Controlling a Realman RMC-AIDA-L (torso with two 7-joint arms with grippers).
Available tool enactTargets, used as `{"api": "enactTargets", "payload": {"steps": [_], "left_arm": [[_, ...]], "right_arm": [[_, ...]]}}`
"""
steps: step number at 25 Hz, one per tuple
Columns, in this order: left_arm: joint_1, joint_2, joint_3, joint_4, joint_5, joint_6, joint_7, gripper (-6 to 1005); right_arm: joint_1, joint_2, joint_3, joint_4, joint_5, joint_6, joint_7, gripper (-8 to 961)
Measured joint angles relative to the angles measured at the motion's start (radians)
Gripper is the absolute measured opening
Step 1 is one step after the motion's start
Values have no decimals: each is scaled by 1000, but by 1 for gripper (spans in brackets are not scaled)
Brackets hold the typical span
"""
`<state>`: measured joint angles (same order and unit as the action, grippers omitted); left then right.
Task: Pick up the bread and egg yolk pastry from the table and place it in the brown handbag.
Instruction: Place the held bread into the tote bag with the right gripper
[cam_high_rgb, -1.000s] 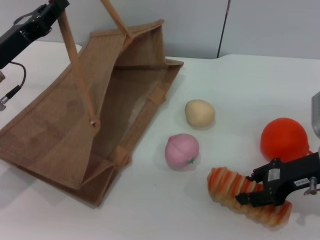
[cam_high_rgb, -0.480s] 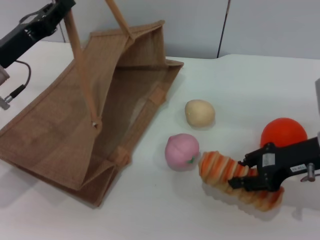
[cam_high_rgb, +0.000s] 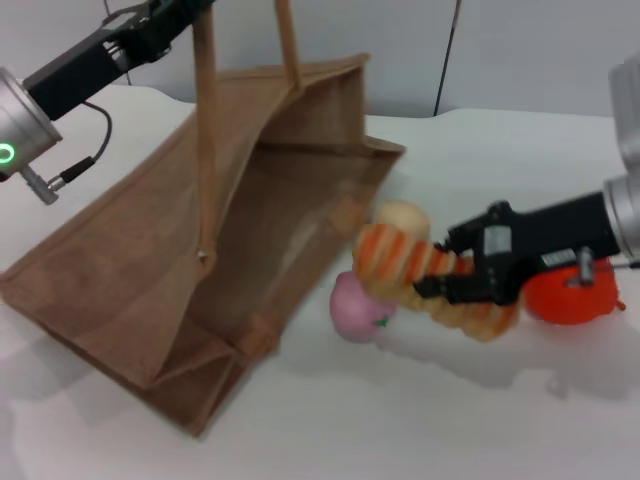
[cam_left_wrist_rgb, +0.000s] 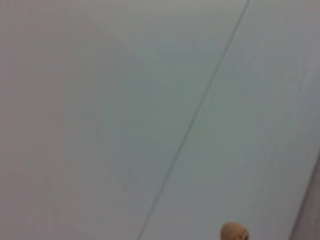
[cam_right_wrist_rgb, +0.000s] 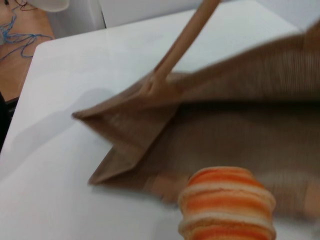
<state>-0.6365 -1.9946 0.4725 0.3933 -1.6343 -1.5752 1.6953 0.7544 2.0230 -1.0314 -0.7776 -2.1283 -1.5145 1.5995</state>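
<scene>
The brown handbag lies at the left of the table with its mouth facing right. My left gripper is at the top left, shut on the bag's handles and holding them up. My right gripper is shut on the bread, a striped orange and cream loaf, and holds it above the table just right of the bag's mouth. The bread's end also shows in the right wrist view, facing the bag's opening. The egg yolk pastry sits on the table behind the bread, partly hidden.
A pink peach-like ball lies under the bread's free end, close to the bag's rim. A round orange-red fruit sits behind my right gripper. The white table runs on toward me. The left wrist view shows mostly wall.
My right gripper has lifted the bread off the table and carried it left toward the bag's mouth. My left gripper has pulled the handles up and right, so the bag stands more open.
</scene>
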Motion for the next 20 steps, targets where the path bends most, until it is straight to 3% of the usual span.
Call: {"api": "enactTargets", "payload": {"steps": [6,14,20], "left_arm": [[-24,1,0,3,17,-35,-21,138],[-30,2,0,4,21,-48,-40,142],[-58,0,0,-1,61,-45,-42,145]], "right_arm": [[66,5,-99,10,11,128,46,392],[97,6,-466,-21,108,420,207,375],[103,6,-708,-94,131,566,289,376]]}}
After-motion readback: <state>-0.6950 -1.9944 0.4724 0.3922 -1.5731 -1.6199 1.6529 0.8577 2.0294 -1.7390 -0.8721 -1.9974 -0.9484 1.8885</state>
